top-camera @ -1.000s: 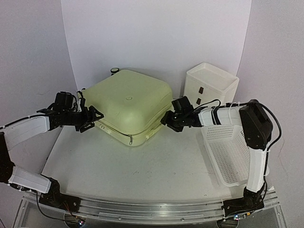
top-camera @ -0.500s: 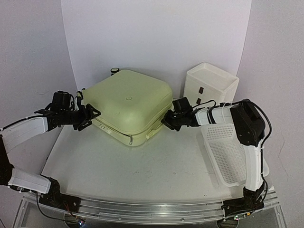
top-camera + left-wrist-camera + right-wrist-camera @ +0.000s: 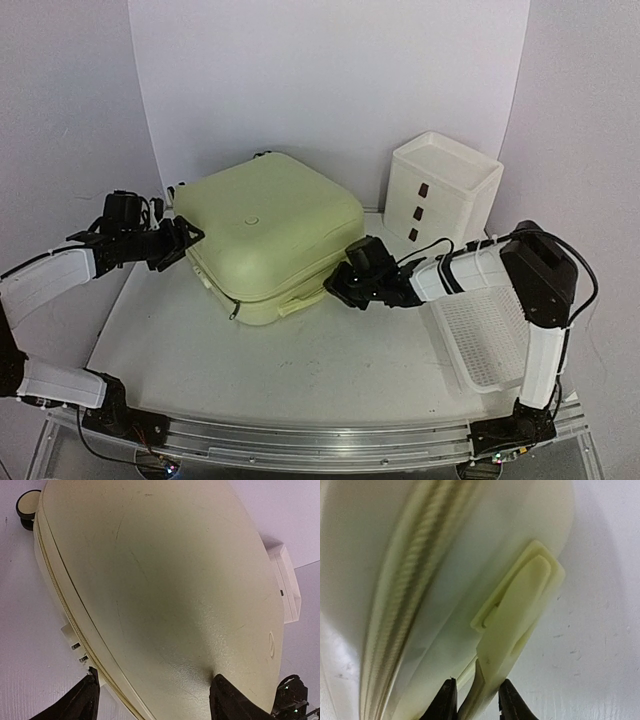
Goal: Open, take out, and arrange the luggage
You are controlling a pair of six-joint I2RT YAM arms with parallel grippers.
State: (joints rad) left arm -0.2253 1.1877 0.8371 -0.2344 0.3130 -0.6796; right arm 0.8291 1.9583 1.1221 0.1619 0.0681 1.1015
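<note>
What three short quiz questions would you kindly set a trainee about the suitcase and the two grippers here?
1. True or false: the luggage lies with its lid open.
2. The right gripper is closed on: A) a caster wheel; B) the luggage's side handle; C) the zip pull.
3. Fill in: the left gripper, astride the luggage's edge, has its jaws ___.
Key: 1 false, the two shells are together; 2 B; 3 open.
</note>
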